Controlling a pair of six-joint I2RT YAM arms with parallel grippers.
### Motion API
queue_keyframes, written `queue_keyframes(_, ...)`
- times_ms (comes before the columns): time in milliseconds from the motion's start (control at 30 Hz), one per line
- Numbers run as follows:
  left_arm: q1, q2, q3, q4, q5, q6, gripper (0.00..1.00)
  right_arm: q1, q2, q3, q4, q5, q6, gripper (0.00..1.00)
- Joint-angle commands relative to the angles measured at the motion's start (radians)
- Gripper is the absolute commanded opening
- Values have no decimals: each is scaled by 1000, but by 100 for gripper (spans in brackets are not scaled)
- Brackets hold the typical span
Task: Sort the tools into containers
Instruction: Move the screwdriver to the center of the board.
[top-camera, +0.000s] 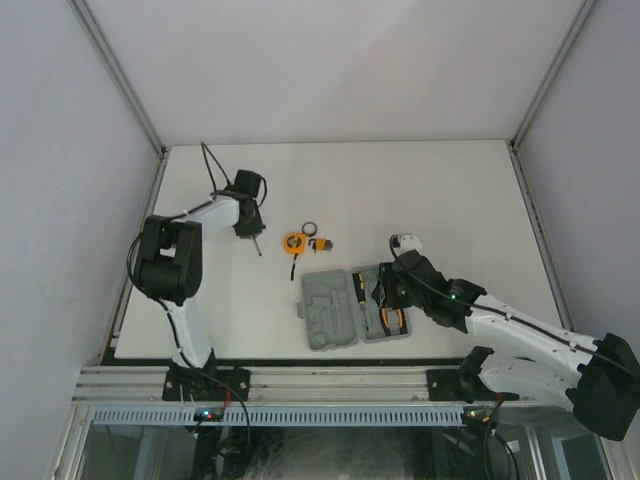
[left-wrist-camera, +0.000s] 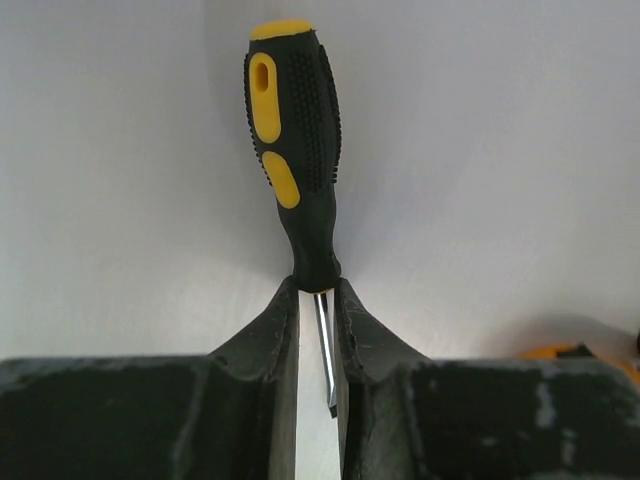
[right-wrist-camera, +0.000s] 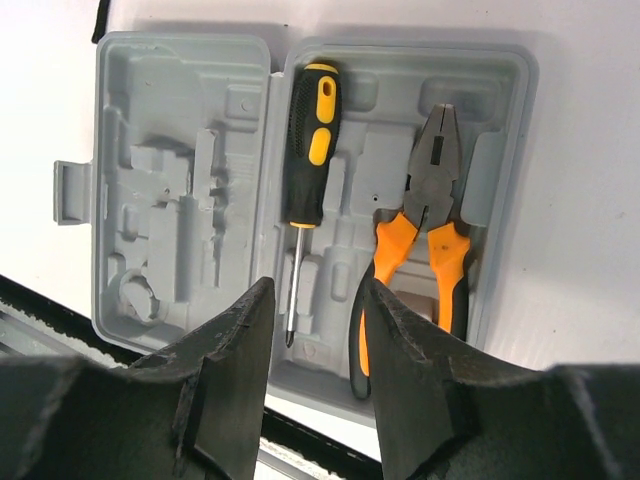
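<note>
Over the far left part of the desk (top-camera: 420, 190), the left pincer (left-wrist-camera: 318, 300) is clamped on the thin metal shaft of a black-and-yellow screwdriver (left-wrist-camera: 295, 130), gripping it just below the handle, which sticks out beyond the fingertips. Near the front edge lies the grey tool case (right-wrist-camera: 180, 45), opened flat with both moulded halves facing up. The right pincer (right-wrist-camera: 317, 288) hovers above the case's right half with its jaws apart and nothing between them. That half holds a second screwdriver (right-wrist-camera: 312, 130), lying beside the hinge, and the orange-handled pliers (right-wrist-camera: 432, 200), lying nearer the outer rim. Between the two arms, just beyond the case, sit the round orange tape measure (top-camera: 293, 241), the small hex key set (top-camera: 321, 242) beside it, and the black ring (top-camera: 311, 228) just behind them.
</note>
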Motion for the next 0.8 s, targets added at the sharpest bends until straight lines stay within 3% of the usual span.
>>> queue_keyframes(0,-102,-90,-139,62,23,-40,10,14,-17,5,16,4,27,40)
queue_keyframes(167,-150,-151,-277,116,41,-90,11,20,-24,5,4,17,37,40)
queue_keyframes(300,-168,-201,-335,129,19,-108,21,25,-20,4,8,21,39,40)
queue_keyframes(567,-168,-206,-305,98,-12,-98,48,35,-20,4,13,23,47,40)
queue_keyframes(767,-167,-176,-246,66,-35,-85,55,40,-29,4,-12,45,52,40)
